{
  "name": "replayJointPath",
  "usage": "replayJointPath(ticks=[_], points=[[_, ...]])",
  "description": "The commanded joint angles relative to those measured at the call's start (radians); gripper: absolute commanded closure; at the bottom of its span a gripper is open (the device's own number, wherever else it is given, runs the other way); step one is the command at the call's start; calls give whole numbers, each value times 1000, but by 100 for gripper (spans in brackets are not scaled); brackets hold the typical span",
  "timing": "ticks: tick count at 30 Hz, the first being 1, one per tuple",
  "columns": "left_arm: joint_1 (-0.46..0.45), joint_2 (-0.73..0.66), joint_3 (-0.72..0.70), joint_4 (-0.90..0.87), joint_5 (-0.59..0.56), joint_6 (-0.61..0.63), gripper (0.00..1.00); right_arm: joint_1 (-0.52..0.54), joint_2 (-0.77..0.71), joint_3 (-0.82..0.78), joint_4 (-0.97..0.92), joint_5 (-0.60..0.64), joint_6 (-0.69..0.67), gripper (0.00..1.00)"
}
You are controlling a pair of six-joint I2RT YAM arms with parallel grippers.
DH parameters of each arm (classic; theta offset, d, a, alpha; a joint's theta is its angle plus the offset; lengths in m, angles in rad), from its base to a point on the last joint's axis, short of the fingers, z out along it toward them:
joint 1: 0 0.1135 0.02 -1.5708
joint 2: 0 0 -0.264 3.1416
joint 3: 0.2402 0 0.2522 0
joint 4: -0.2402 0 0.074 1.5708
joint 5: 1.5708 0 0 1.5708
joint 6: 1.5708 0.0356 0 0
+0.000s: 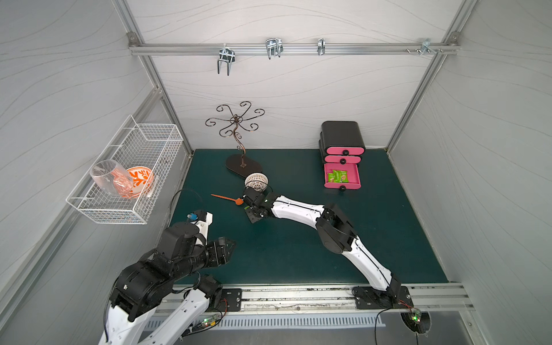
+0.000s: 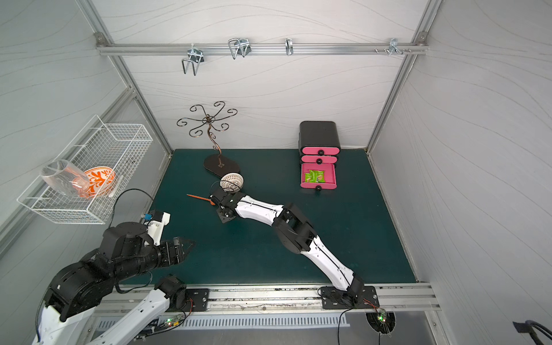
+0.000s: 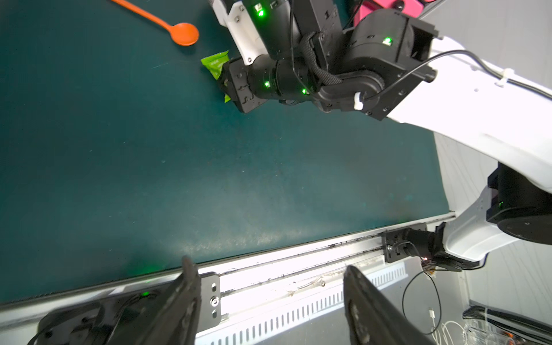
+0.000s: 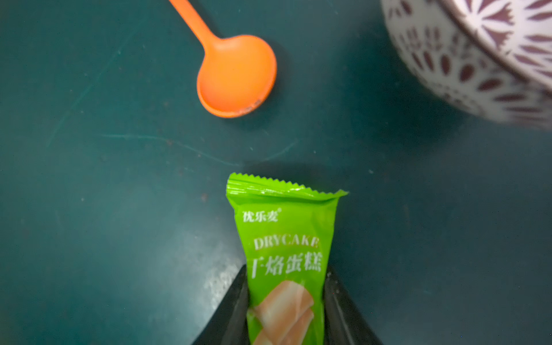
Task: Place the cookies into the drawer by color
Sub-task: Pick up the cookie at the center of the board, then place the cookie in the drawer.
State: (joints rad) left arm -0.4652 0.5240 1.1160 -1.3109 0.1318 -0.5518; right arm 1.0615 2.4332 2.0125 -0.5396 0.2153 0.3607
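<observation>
Right fingers (image 4: 234, 313) pinch the green cookie (image 4: 283, 239), one on each side.

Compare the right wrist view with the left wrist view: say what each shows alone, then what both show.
Only the right wrist view: the patterned bowl and the green cookie packet's printed face with its biscuit picture. Only the left wrist view: the right arm, the open left gripper with nothing between its fingers, a corner of the pink drawer, and the front rail. Both: the orange spoon, the packet between the right gripper's fingers, and the green mat.
</observation>
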Motion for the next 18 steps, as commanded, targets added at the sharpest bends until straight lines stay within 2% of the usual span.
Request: replayJointPath(ticks=[1,7,11,14,18], points=[[2,-9,-2,125,74,27,23,-40,-128,-125,22,-35,15,66],[2,69,-10,296,220,52,23,-154,-449,-443,118,-42,15,67],[2,169,-10,441,314,49,23,-273,-642,-625,133,-12,-46,67],[0,246,-6,547,360,46,23,-384,-754,-724,152,-3,-99,67],[0,349,11,635,419,52,23,-546,-826,-779,152,-11,-149,67]])
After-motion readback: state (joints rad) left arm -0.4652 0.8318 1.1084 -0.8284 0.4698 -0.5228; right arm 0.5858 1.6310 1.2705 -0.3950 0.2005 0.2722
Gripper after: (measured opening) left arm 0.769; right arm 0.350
